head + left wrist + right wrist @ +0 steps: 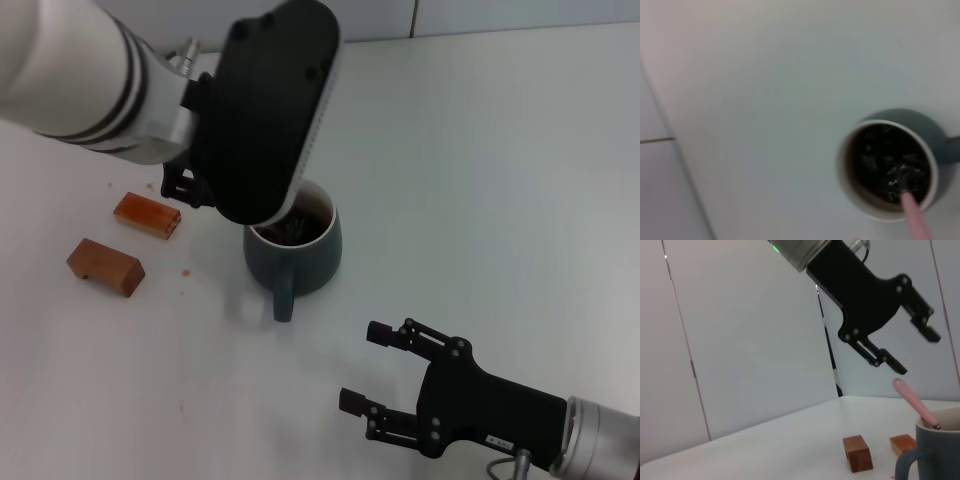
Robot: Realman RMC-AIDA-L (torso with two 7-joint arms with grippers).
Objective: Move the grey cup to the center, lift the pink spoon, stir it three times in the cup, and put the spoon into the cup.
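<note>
The grey cup (310, 262) stands on the white table with dark liquid inside and its handle toward me. The pink spoon (910, 400) leans in the cup (935, 450), bowl in the liquid and handle sticking out over the rim. The left wrist view shows the cup's rim (845, 165) from above with the spoon's handle (915, 215) inside. My left gripper (914, 351) hangs open just above the handle's tip, not touching it. In the head view its black wrist housing (265, 110) hides part of the cup. My right gripper (361, 366) is open and empty near the table's front right.
Two brown rectangular blocks (147, 215) (105, 266) lie on the table to the left of the cup; they also show in the right wrist view (858, 453) (902, 444). White wall panels stand behind the table.
</note>
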